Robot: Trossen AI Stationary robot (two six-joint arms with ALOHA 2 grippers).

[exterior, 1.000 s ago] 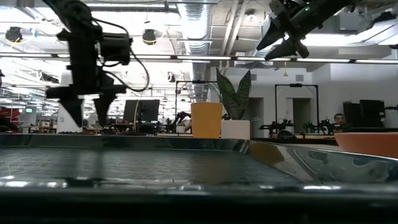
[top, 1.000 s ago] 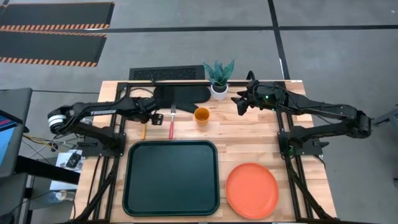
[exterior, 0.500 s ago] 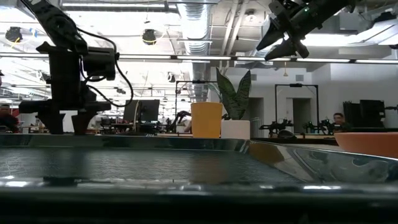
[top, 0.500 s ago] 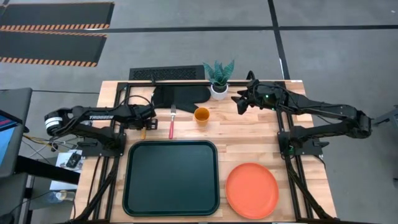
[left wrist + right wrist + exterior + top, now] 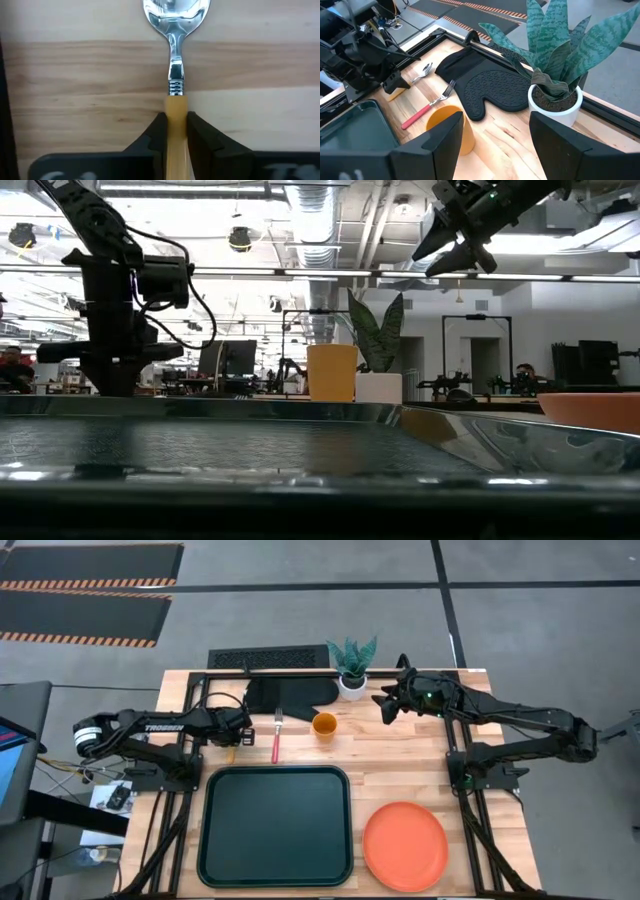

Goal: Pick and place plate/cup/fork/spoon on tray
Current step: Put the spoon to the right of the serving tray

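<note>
The spoon (image 5: 175, 75), silver bowl and orange handle, lies flat on the wooden table at the far left. My left gripper (image 5: 176, 131) stands over it (image 5: 236, 733), shut on its handle. The red-handled fork (image 5: 276, 740) lies just to the right of it, then the orange-yellow cup (image 5: 324, 724). The dark green tray (image 5: 275, 825) lies at the near middle, with the orange plate (image 5: 404, 845) to its right. My right gripper (image 5: 385, 707) hangs open above the table beside the plant, touching nothing. My left gripper pinches the spoon's orange handle (image 5: 176, 107) between its two fingers, close to the end where it meets the metal neck. The fingers come from above, pointing down, one on each long side of the handle. The spoon lies flat on the table.
A black oven mitt (image 5: 290, 693) lies at the far edge behind the fork. A white pot with a green plant (image 5: 352, 683) stands to its right, and a black grille (image 5: 268, 659) lies beyond the table's far edge. Bare wood lies between cup and plate.
My left gripper has gone down to the table and a little toward its left edge, away from the fork. It has shut on the spoon's handle. The spoon has stayed where it was.
</note>
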